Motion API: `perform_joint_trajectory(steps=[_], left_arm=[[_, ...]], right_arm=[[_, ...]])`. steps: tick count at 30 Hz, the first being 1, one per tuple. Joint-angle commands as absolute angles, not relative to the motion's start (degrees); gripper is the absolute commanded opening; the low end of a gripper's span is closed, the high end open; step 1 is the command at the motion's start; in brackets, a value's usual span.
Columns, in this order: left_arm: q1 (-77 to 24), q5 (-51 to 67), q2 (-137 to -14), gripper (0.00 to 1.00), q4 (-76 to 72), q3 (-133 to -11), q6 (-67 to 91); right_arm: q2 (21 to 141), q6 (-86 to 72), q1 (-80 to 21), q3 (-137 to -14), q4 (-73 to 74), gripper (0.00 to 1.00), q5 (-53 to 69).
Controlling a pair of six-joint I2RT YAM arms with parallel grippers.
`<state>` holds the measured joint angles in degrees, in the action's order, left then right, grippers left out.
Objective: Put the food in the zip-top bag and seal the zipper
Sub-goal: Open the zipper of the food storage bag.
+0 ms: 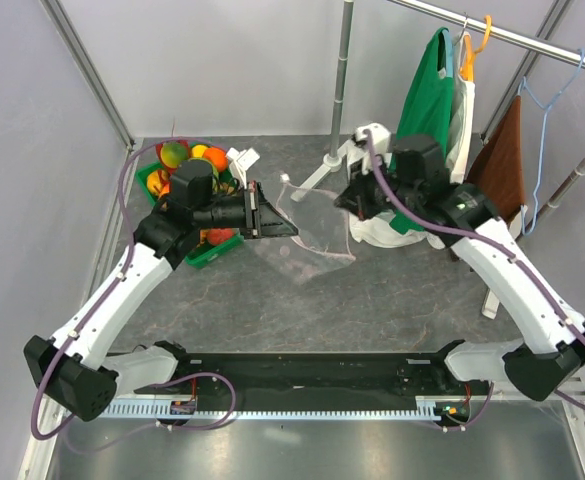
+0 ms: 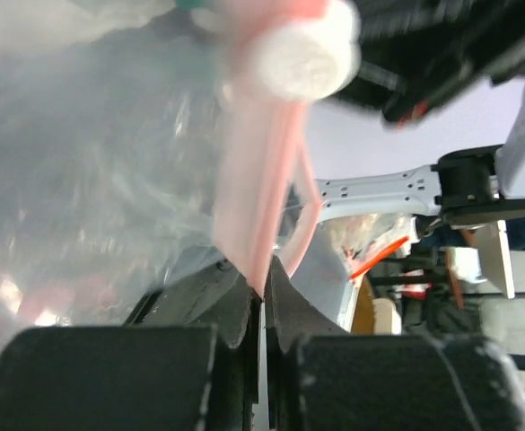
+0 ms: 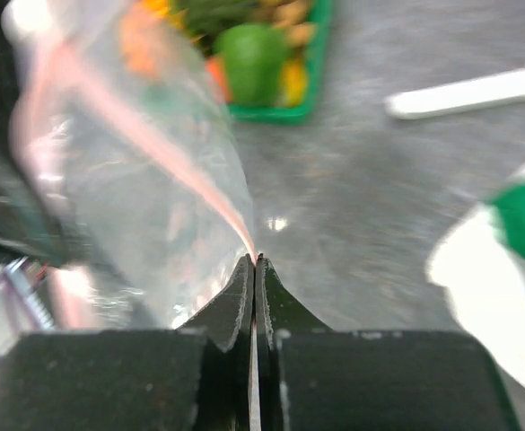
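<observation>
The clear zip-top bag (image 1: 307, 235) with pale pink dots hangs above the table centre, stretched between both grippers. My left gripper (image 1: 290, 228) is shut on the pink zipper (image 2: 258, 206) at the bag's left end. My right gripper (image 1: 344, 200) is shut on the zipper (image 3: 217, 193) at the right end. The bag film fills the left wrist view (image 2: 91, 171) and shows in the right wrist view (image 3: 145, 206). The food (image 1: 194, 170), small toy fruits and vegetables, lies in a green tray (image 1: 217, 250) at the back left; a green piece (image 3: 251, 61) shows in the right wrist view. No food is inside the bag.
A white stand with a metal pole (image 1: 344, 70) rises behind the bag. Green and white cloth (image 1: 422, 110) and hangers hang on a rail at the back right. A white cloth heap (image 1: 377, 225) lies under my right gripper.
</observation>
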<state>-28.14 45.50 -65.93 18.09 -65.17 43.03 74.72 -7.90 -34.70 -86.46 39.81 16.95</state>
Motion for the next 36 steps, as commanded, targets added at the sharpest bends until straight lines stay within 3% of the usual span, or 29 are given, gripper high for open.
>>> perform_joint_trajectory(steps=[1, 11, 14, 19, 23, 27, 33, 34, 36], left_arm=[[-27.51, 46.85, -68.02, 0.02, 30.3, -74.7, 32.71], [-27.86, 52.99, -80.05, 0.02, 31.65, -78.83, 27.6], [-28.21, 56.93, -88.66, 0.02, 30.41, -82.16, 27.51], [-29.0, 62.22, -99.92, 0.11, 30.67, -86.39, 27.25], [-28.83, 55.65, -99.94, 0.12, 34.53, -84.82, 21.99], [-28.39, 44.93, -97.74, 0.24, 38.32, -82.53, 15.92], [-26.02, 32.26, -97.12, 0.26, 42.01, -80.77, 11.44], [-24.71, 32.6, -96.68, 0.29, 42.36, -80.95, 10.64], [-23.12, 37.5, -95.46, 0.43, 42.8, -81.12, 7.76]], right_arm=[[69.53, -4.66, -27.87, -90.09, 46.92, 0.0, 11.78], [62.41, -3.87, -27.51, -89.03, 58.18, 0.0, -0.87], [61.7, -5.62, -27.51, -87.63, 58.97, 0.0, 0.87], [64.24, -10.19, -27.51, -85.17, 55.74, 0.0, 8.25], [68.37, -14.32, -28.03, -79.47, 50.28, 0.0, 11.25], [77.31, -15.47, -28.3, -76.82, 46.25, 0.0, 10.46], [81.91, -17.57, -28.3, -75.24, 37.9, 0.0, 11.25], [82.0, -17.93, -28.21, -74.89, 36.84, 0.0, 11.51], [81.83, -18.98, -28.3, -74.53, 34.56, 0.0, 12.83]])
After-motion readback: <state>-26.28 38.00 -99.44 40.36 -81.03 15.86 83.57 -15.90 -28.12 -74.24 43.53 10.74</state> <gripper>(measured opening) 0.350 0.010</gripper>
